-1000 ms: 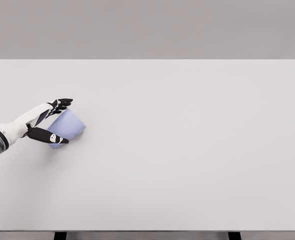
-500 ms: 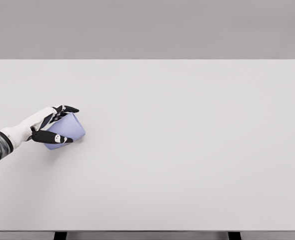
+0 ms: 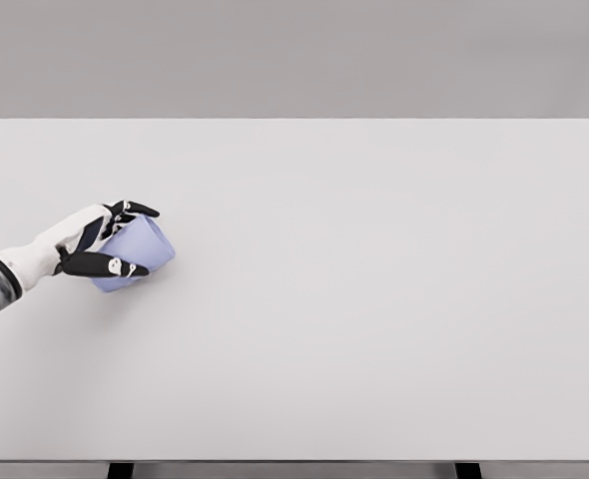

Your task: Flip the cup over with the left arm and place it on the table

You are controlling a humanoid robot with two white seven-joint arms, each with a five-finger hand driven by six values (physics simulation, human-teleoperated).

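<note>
Your left robot hand (image 3: 100, 244) comes in from the left edge, low over the table (image 3: 374, 299), and it's wrapped on the cup (image 3: 140, 253). Fingers (image 3: 135, 210) curl over the far side, thumb (image 3: 110, 265) presses the near side, so the pale blue cup sits clamped between them. The cup is tilted, lying toward the right, at the table's left part. Whether its base touches the surface, you can't tell from here. Your right arm isn't visible.
</note>
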